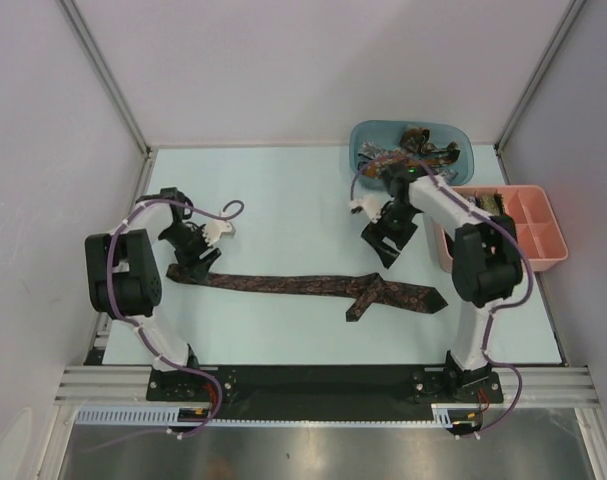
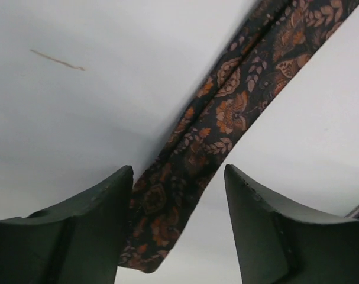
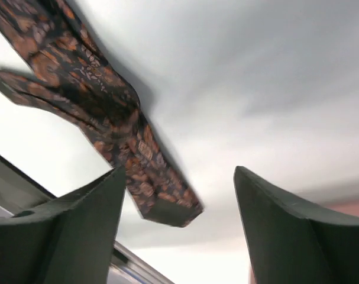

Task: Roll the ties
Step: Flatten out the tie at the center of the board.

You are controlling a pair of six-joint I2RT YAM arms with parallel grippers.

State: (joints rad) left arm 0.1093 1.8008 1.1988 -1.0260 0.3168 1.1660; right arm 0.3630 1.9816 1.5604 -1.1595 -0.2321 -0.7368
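Tie (image 1: 303, 286) flat — tub (image 1: 463, 140), tray (image 1: 543, 240) beyond

Behind the tie's middle you have bare desk (image 1: 283, 190) right up to the back wall. Off the tie's broad end, the pink tray (image 1: 535, 212) blocks the desk edge, and the blue tub (image 1: 461, 140) sits just behind it. The left pincer (image 1: 197, 263) crowds the tie's left end, and the right pincer (image 1: 385, 252) hangs just behind its fold.

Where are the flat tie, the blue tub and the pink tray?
flat tie (image 1: 283, 284), top view, middle of its length.
blue tub (image 1: 467, 150), top view, right rim.
pink tray (image 1: 531, 212), top view, a bare compartment.
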